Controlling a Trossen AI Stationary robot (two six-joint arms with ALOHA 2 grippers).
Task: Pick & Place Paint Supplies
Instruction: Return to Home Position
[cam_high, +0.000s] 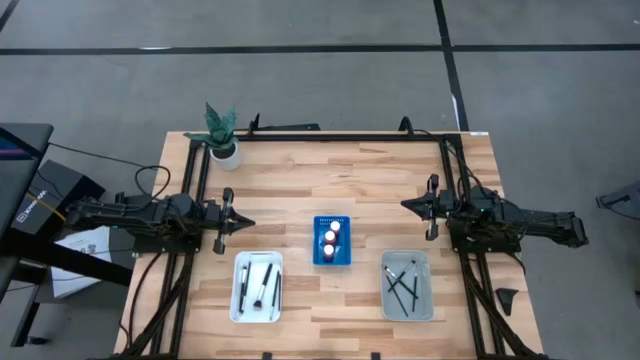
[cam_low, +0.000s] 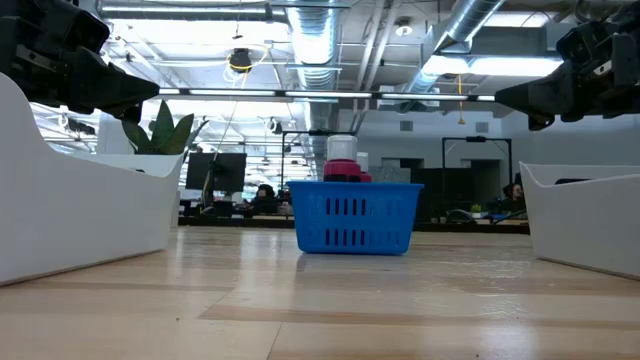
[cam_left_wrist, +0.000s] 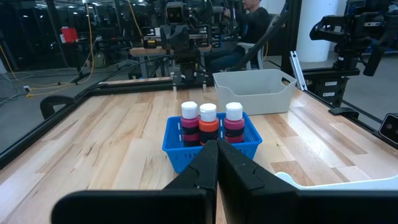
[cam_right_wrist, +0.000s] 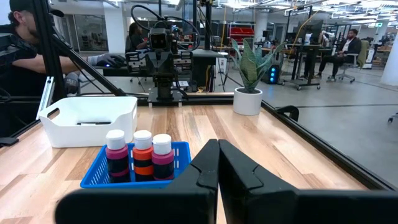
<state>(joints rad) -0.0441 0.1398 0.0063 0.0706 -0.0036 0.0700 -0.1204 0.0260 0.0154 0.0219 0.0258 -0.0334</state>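
Three small paint bottles (cam_high: 331, 237) with white caps, two pink and one orange-red (cam_left_wrist: 208, 121), stand upright in the blue rack (cam_high: 332, 241) at the table's middle. Dark-handled brushes (cam_high: 262, 285) lie in the white tray (cam_high: 240, 300) at the near left. More brushes (cam_high: 403, 283) lie in the grey tray (cam_high: 425, 300) at the near right. My left gripper (cam_high: 248, 222) hangs shut and level above the table, left of the rack. My right gripper (cam_high: 405, 205) hangs shut and level to the rack's right. Both hold nothing.
A potted plant (cam_high: 222, 135) stands at the table's far left corner. A black frame (cam_high: 330, 136) runs along the far edge and down both sides. Bare wood lies between the rack and the far edge. People sit in the room beyond.
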